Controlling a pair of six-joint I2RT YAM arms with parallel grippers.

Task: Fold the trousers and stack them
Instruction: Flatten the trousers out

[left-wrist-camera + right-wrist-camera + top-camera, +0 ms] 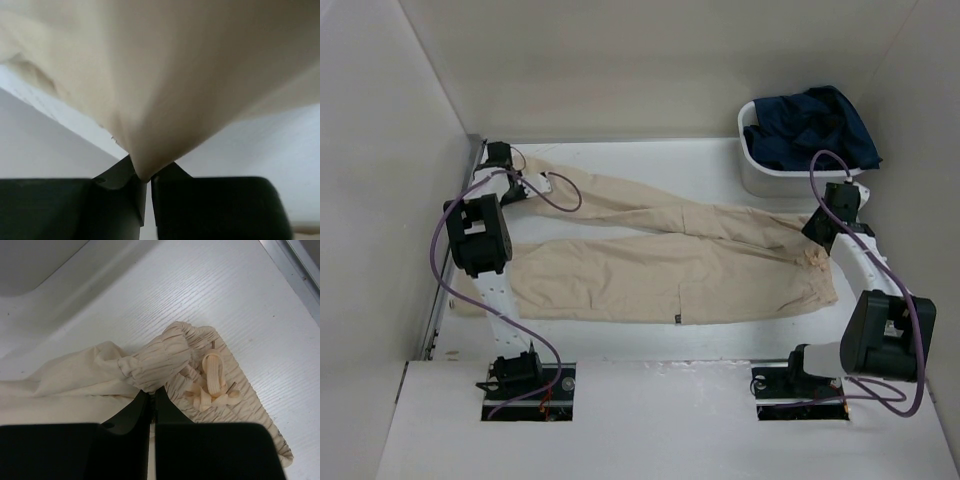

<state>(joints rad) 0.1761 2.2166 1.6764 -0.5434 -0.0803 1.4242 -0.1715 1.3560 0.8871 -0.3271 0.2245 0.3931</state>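
Beige trousers [670, 255] lie spread across the white table, waist to the right, legs to the left. My left gripper [533, 185] is shut on the far leg's hem at the far left; in the left wrist view [144, 176] the beige cloth [165, 75] rises taut from the black fingers. My right gripper [817, 250] is shut on the gathered elastic waistband [157, 362] at the right; the drawstring bow [212, 382] lies just right of the fingers.
A white basket [770, 170] with dark navy clothing [815, 125] stands at the back right, close behind the right arm. White walls enclose the table at left, back and right. The table's near ledge [660, 410] holds both arm bases.
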